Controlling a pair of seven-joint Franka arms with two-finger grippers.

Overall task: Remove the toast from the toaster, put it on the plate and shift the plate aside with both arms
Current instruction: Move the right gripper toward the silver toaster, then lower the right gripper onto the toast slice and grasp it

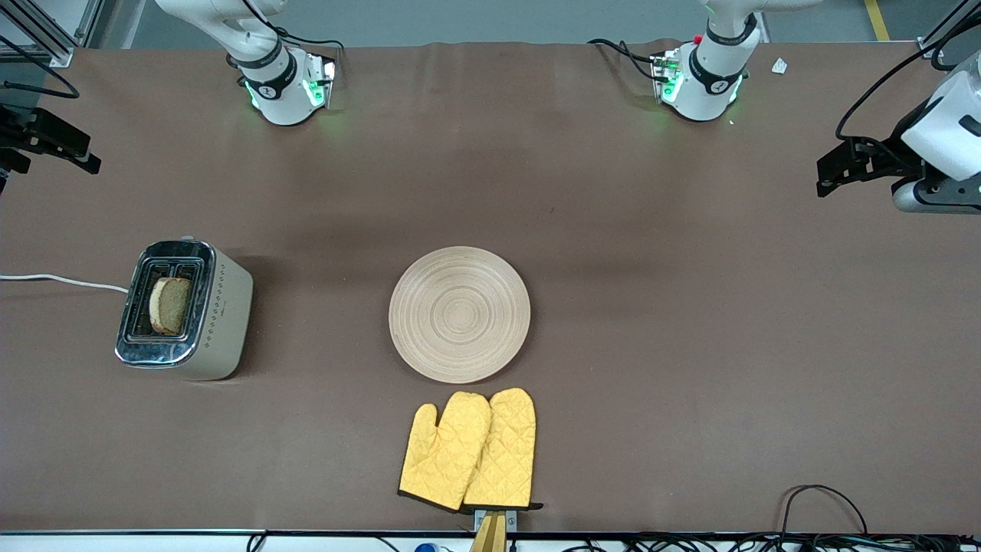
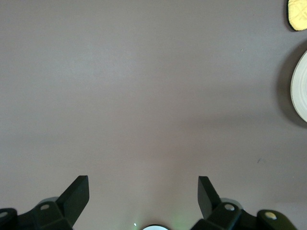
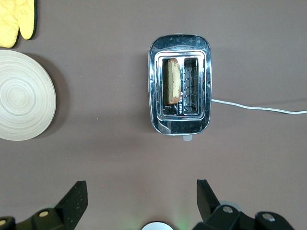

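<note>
The toast (image 1: 170, 305) stands upright in one slot of a silver and beige toaster (image 1: 222, 314) toward the right arm's end of the table; the right wrist view shows it too (image 3: 172, 80). The plate (image 1: 459, 313) lies empty at the table's middle and shows in the right wrist view (image 3: 19, 96) and at the edge of the left wrist view (image 2: 300, 93). My right gripper (image 1: 77, 157) hangs open and empty in the air, its fingertips (image 3: 76, 191) wide apart. My left gripper (image 1: 831, 172) is open and empty over bare table at the left arm's end (image 2: 144, 191).
Two yellow quilted mitts (image 1: 469, 448) lie nearer to the front camera than the plate, close to the table's front edge. The toaster's white cord (image 1: 61, 280) runs off the right arm's end of the table. Black cables (image 1: 820, 498) loop at the front edge.
</note>
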